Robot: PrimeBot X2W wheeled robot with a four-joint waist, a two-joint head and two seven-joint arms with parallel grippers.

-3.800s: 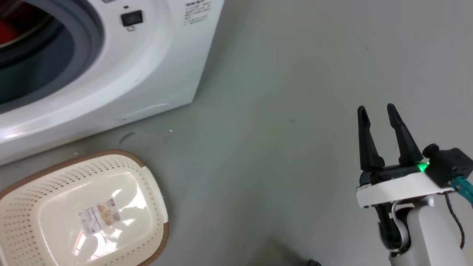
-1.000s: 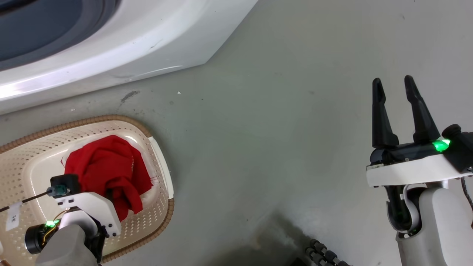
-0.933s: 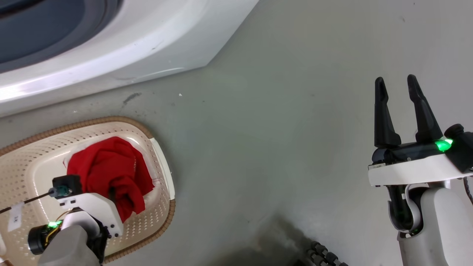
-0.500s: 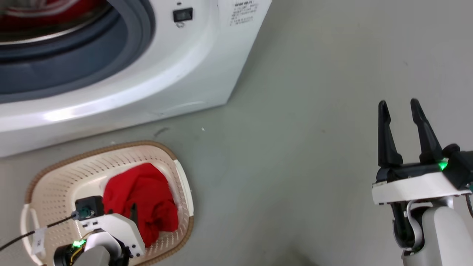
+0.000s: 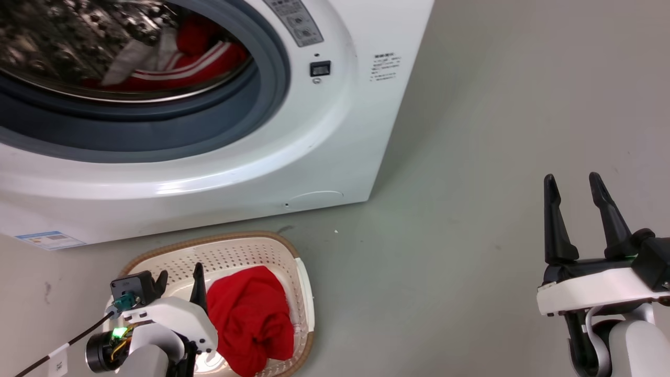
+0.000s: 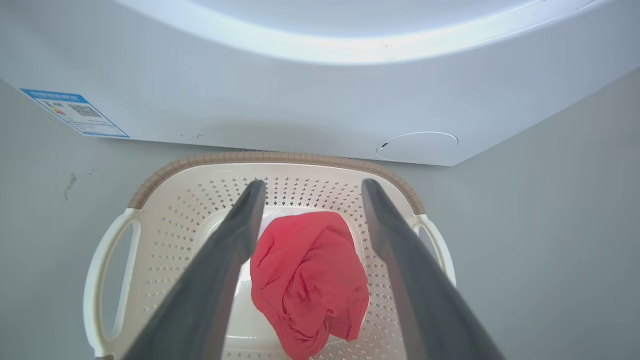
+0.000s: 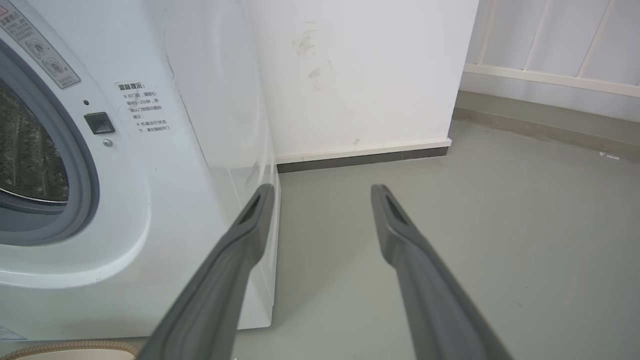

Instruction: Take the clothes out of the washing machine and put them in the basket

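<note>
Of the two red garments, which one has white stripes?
The jersey inside the washing machine drum: white stripes run along its edge. The cloth lying in the basket is plain red.

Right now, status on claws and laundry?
Left claw open above basket; right claw open, empty. Red cloth in basket, striped jersey in washer drum. Path clear.

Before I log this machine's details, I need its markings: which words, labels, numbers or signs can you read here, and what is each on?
"温馨提示:" heads the printed notice on the washing machine front; its lines below are too small to read.
Panel strip beside the door ring: print too small to read.
Blue-edged sticker with a QR code, low on the machine's front: too small.
White tag at the head view's lower left: blurred.
</note>
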